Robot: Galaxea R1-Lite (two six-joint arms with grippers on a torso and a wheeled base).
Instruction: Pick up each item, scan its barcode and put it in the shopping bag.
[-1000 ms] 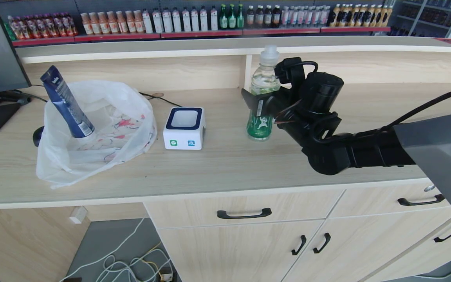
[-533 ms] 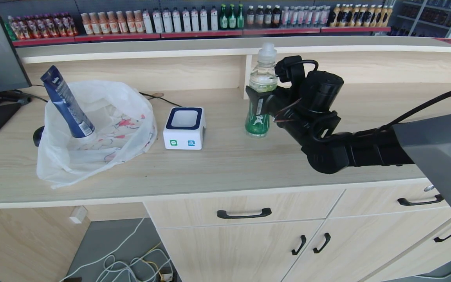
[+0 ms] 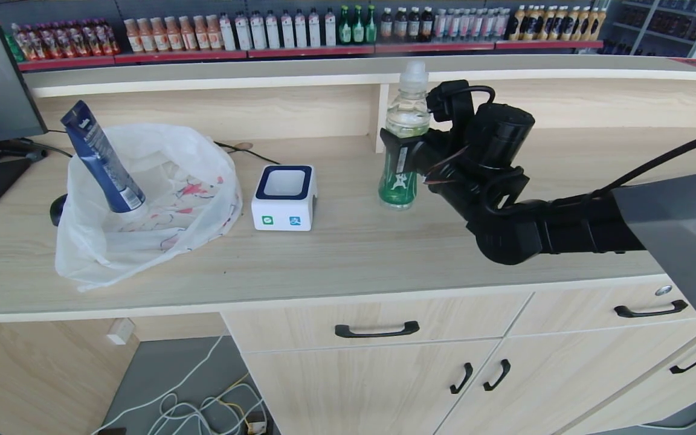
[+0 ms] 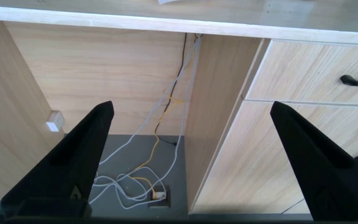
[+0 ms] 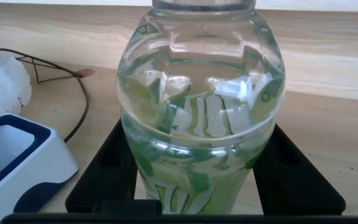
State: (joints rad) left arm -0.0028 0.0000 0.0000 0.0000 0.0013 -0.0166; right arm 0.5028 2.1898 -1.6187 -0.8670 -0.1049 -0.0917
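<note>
Bottle (image 3: 397, 187): upright, right gripper (image 3: 407, 154) clamped round its middle, lower label likely left free for scanner (image 3: 284, 196) at 9 o'clock. Left gripper (image 4: 191, 155): fingers apart, idle.

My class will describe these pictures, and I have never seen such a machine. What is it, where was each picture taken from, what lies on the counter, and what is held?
This is a two-armed robot at a shop counter. The big picture comes from a camera on its head, looking down. There its right gripper is shut on an upright bottle. Further left on the counter stand a small white scanner and a plastic bag with a blue tube leaning inside. The other two pictures come from cameras on the wrists. The right one sees the bottle close up, between the black fingers. The left one shows the left gripper, open and empty, low down before the cupboards, with cables on the floor.
</note>
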